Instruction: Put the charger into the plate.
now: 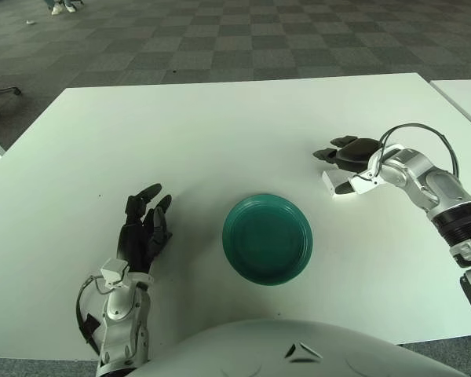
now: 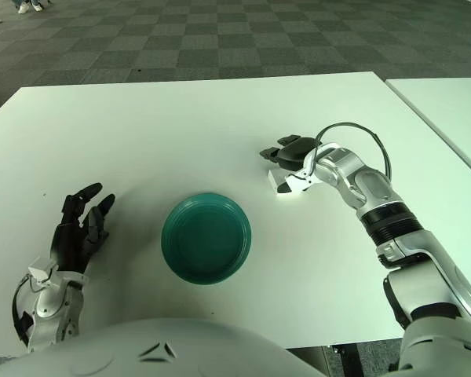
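Note:
A small white charger (image 1: 328,181) lies on the white table (image 1: 220,133), to the right of and slightly beyond a dark green plate (image 1: 267,238) that holds nothing. My right hand (image 1: 331,171) hovers right over the charger with its dark fingers (image 1: 326,154) spread beyond it and the thumb on its near side. Most of the charger is hidden, and I see no firm grasp. My left hand (image 1: 145,229) shows at the lower left, left of the plate, fingers spread and holding nothing.
A second white table (image 1: 467,90) stands at the far right, separated by a narrow gap. A cable loops above my right wrist (image 1: 412,133). Grey checkered carpet lies beyond the table's far edge.

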`<state>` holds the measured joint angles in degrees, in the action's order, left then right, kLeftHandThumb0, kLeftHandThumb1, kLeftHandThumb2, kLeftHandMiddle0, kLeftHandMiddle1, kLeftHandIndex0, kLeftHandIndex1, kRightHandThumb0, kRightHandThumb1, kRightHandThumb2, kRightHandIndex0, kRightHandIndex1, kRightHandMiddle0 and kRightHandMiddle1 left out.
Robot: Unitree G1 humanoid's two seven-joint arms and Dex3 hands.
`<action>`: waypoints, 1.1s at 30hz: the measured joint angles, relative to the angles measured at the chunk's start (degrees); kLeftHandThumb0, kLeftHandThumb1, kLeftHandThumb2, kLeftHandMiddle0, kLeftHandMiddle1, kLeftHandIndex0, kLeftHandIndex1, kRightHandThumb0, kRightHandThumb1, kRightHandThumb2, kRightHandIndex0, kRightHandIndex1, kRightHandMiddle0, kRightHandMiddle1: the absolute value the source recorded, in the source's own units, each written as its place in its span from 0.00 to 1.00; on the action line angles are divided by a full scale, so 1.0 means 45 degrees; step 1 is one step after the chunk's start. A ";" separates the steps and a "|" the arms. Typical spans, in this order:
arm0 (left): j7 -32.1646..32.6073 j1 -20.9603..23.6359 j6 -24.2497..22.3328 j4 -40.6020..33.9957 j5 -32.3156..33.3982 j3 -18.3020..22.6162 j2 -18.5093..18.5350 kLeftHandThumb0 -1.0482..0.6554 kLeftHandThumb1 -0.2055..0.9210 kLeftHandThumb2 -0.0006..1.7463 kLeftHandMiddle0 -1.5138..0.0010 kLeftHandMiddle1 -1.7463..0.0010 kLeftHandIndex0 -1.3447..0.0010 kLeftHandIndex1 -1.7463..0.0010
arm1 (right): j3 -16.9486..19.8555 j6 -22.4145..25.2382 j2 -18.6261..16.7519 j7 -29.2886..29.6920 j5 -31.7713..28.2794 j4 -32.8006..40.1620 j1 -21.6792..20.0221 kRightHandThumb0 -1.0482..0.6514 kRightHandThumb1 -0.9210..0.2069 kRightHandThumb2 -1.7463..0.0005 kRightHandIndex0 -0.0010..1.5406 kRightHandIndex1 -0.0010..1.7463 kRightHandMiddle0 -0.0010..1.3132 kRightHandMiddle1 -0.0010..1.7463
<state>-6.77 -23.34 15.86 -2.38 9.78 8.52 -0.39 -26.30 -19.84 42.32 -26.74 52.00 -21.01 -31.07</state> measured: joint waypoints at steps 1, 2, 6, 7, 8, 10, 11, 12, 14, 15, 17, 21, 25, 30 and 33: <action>0.0005 0.0000 -0.0001 -0.0005 -0.0002 -0.0005 -0.0005 0.20 1.00 0.45 0.77 0.76 0.96 0.41 | -0.0042 -0.0001 -0.0016 0.0090 0.0070 -0.0097 0.0000 0.00 0.00 0.54 0.04 0.01 0.02 0.01; 0.0009 -0.0001 -0.0003 -0.0009 -0.0003 -0.0012 -0.0007 0.20 1.00 0.45 0.77 0.76 0.96 0.41 | -0.0089 -0.0005 -0.0028 0.0232 0.0127 -0.0233 0.0001 0.00 0.00 0.54 0.04 0.01 0.02 0.01; 0.0019 -0.0014 -0.0006 -0.0026 -0.0006 -0.0030 -0.0011 0.20 1.00 0.45 0.77 0.76 0.96 0.41 | -0.0226 -0.0058 -0.0033 0.0793 0.0247 -0.0785 0.0002 0.00 0.00 0.53 0.04 0.01 0.02 0.02; 0.0022 -0.0023 -0.0008 -0.0034 -0.0006 -0.0034 -0.0012 0.20 1.00 0.45 0.77 0.76 0.96 0.41 | -0.0269 -0.0088 -0.0033 0.0954 0.0281 -0.0926 0.0000 0.00 0.00 0.53 0.05 0.01 0.03 0.02; 0.0026 -0.0033 -0.0011 -0.0045 -0.0007 -0.0040 -0.0012 0.20 1.00 0.45 0.77 0.76 0.96 0.41 | -0.0327 -0.0125 -0.0032 0.1121 0.0326 -0.1105 0.0000 0.00 0.00 0.53 0.05 0.01 0.03 0.02; 0.0035 -0.0053 -0.0012 -0.0061 -0.0007 -0.0054 -0.0012 0.20 1.00 0.45 0.77 0.76 0.96 0.41 | -0.0442 -0.0183 -0.0032 0.1373 0.0379 -0.1417 0.0000 0.00 0.00 0.53 0.06 0.01 0.03 0.02; 0.0040 -0.0068 -0.0012 -0.0069 -0.0007 -0.0058 -0.0012 0.20 1.00 0.45 0.77 0.76 0.96 0.41 | -0.0475 -0.0210 -0.0032 0.1536 0.0386 -0.1534 0.0000 0.00 0.00 0.53 0.06 0.01 0.03 0.02; 0.0044 -0.0078 -0.0018 -0.0077 -0.0006 -0.0063 -0.0012 0.20 1.00 0.45 0.77 0.76 0.96 0.41 | -0.0497 -0.0242 -0.0031 0.1694 0.0390 -0.1628 -0.0003 0.00 0.00 0.53 0.06 0.01 0.03 0.02; 0.0046 -0.0089 -0.0044 -0.0104 -0.0005 -0.0074 -0.0012 0.20 1.00 0.45 0.77 0.76 0.96 0.41 | -0.0537 -0.0279 -0.0029 0.1924 0.0405 -0.1796 -0.0023 0.00 0.00 0.52 0.06 0.02 0.03 0.03; 0.0046 -0.0096 -0.0060 -0.0119 -0.0005 -0.0079 -0.0012 0.20 1.00 0.45 0.77 0.76 0.96 0.41 | -0.0557 -0.0292 -0.0029 0.2032 0.0412 -0.1882 -0.0042 0.00 0.00 0.52 0.06 0.02 0.03 0.03; 0.0046 -0.0110 -0.0090 -0.0148 -0.0003 -0.0084 -0.0011 0.20 1.00 0.45 0.77 0.76 0.96 0.41 | -0.0604 -0.0330 -0.0028 0.2210 0.0427 -0.2041 -0.0086 0.00 0.00 0.52 0.07 0.02 0.04 0.03; 0.0046 -0.0138 -0.0110 -0.0202 0.0002 -0.0083 -0.0008 0.20 1.00 0.45 0.77 0.76 0.96 0.41 | -0.0669 -0.0391 -0.0026 0.2531 0.0458 -0.2319 -0.0148 0.00 0.00 0.52 0.10 0.01 0.01 0.11; 0.0046 -0.0152 -0.0136 -0.0242 0.0006 -0.0081 -0.0003 0.20 1.00 0.45 0.77 0.76 0.96 0.41 | -0.0724 -0.0457 -0.0022 0.2856 0.0456 -0.2614 -0.0177 0.00 0.00 0.53 0.12 0.01 0.00 0.14; 0.0045 -0.0188 -0.0166 -0.0286 0.0020 -0.0072 0.0010 0.20 1.00 0.45 0.77 0.76 0.96 0.41 | -0.0787 -0.0469 0.0003 0.3207 0.0453 -0.2766 -0.0174 0.00 0.00 0.54 0.13 0.02 0.00 0.16; 0.0045 -0.0193 -0.0220 -0.0321 0.0038 -0.0070 0.0021 0.20 1.00 0.45 0.77 0.76 0.96 0.41 | -0.0812 -0.0467 0.0012 0.3361 0.0439 -0.2847 -0.0162 0.00 0.00 0.55 0.14 0.02 0.00 0.18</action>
<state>-6.57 -24.21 14.87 -3.83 9.95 8.20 -0.30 -29.96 -21.94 42.38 -11.61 53.97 -33.82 -31.80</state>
